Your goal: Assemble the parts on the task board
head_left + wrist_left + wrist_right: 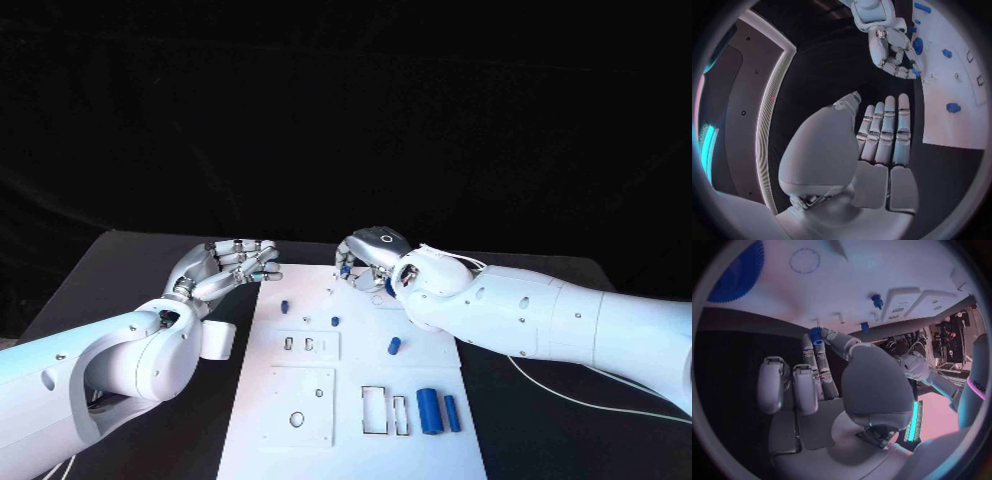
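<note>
Head view: the white board [361, 420] lies lengthwise in the middle of the black table [130, 270]. The left hand [231, 265] hangs by the board's far left corner, off its edge, fingers held out nearly straight together with nothing seen between them. The right hand [372, 255] sits over the board's far edge, fingers bent down around a small blue part [389, 287] that peeks out under them. Loose on the board lie a peg [284, 306], a smaller stud [335, 321], a short cylinder [394, 345], and near the front two long cylinders [430, 408] side by side next to empty rectangular slots.

Left wrist view: the left hand [879, 145] shows straight fingers pressed side by side, over bare table just off the board's edge [954, 135], holding nothing. Beyond it the right hand [895, 50] curls over the board with a blue piece at its fingertips.

Right wrist view: the right hand [817, 375] has two fingers reaching to the board's edge, and the blue part [816, 335] sits right at their tips, against the thumb; the other fingers are folded back. A blue gear [739, 272] and a stud [877, 301] lie on the board beyond.
</note>
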Robot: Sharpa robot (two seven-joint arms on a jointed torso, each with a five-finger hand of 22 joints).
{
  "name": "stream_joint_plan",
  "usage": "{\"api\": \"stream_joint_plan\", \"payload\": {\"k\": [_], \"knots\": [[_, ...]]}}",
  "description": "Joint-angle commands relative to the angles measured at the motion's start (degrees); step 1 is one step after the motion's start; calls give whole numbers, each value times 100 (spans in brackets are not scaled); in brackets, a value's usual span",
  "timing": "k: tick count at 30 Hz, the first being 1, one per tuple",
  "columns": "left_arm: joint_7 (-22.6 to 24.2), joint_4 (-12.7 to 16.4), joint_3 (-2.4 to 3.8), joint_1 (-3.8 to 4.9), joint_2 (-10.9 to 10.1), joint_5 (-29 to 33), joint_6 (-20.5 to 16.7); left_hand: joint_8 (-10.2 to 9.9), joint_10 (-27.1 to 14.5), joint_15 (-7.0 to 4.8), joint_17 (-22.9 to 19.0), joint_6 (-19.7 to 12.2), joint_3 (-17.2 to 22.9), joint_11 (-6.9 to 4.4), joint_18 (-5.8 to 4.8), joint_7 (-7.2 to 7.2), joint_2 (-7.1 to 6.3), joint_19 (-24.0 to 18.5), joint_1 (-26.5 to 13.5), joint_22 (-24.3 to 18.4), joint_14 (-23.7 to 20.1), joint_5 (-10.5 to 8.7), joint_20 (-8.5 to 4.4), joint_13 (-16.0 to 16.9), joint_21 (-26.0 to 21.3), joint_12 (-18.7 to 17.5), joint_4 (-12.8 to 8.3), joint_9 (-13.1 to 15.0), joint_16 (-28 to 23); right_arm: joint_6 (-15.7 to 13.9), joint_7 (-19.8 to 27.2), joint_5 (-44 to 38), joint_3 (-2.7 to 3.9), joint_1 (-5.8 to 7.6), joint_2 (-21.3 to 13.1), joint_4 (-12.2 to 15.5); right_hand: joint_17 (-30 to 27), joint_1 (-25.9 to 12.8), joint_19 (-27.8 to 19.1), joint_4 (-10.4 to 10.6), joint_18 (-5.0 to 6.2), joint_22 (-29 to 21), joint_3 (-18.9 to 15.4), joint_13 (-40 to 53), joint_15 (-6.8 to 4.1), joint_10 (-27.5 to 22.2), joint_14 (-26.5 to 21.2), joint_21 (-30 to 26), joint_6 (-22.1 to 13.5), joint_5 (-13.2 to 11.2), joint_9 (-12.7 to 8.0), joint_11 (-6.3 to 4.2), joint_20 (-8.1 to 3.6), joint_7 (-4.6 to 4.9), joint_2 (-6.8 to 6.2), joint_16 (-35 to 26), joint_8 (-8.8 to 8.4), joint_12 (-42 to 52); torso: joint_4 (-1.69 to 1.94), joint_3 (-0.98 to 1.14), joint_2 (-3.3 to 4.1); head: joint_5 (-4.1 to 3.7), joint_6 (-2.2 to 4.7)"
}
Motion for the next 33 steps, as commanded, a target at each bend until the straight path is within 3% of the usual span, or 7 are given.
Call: {"api": "stream_joint_plan", "payload": {"k": [1,5,13,22,30,33], "knots": [[16,12,6,19,14,-25,113,-31,15,-8,5,-12,34,36,72,9,-42,23,-23,5,-29,-25,0,-7,31,-37,3,7,-28,-227,-57,-43,2,-11,88,-95,5,214,23,-23,-114,3,17,121,-29,235,335,19,-19,10,4,-197,-1,27,194,32,27,-17,23,-14,17,-4,0],[11,57,6,80,-14,-24,101,-31,15,-8,5,-12,34,36,72,9,-42,23,-23,5,-29,-25,0,-7,31,-37,3,7,-28,-238,-52,-31,2,-15,154,-153,12,204,30,-27,-117,24,18,123,-26,226,337,32,-32,9,15,-192,0,31,185,38,28,-28,35,-30,68,1,35],[3,78,6,124,-25,-25,100,-31,15,-8,5,-12,34,36,72,9,-42,23,-23,5,-29,-25,0,-7,31,-37,3,7,-28,-200,-19,-18,2,-49,248,-265,4,191,24,-28,-116,21,14,127,-23,220,335,31,-41,5,25,-189,2,33,175,36,30,-36,70,-47,78,-26,5],[-3,75,6,136,-17,-25,108,-34,12,-5,9,-16,42,38,70,11,-46,27,-22,8,-40,-26,-2,-7,39,-49,-2,8,-37,-59,8,11,1,-71,266,-303,7,174,23,-26,-117,30,8,132,-19,218,335,36,-48,-9,41,-187,6,33,168,40,36,-44,86,-45,97,-25,-11],[-7,65,6,140,-24,-25,106,-34,12,-5,9,-16,42,38,70,11,-46,27,-22,8,-40,-26,-2,-7,39,-49,-2,8,-37,53,17,27,-1,-75,240,-250,4,150,15,-26,-116,29,-4,140,-17,216,334,34,-60,-32,60,-186,9,31,152,42,42,-55,77,-42,109,-14,-10],[-9,64,6,143,-22,-25,107,-34,12,-5,9,-16,42,38,70,11,-46,27,-22,8,-40,-26,-2,-7,39,-49,-2,8,-37,55,-2,32,-2,-76,256,-288,-22,101,-35,-11,-103,-27,14,123,15,92,325,-4,-184,-60,68,-144,27,71,135,35,-15,-142,78,-43,117,-22,2]]}}
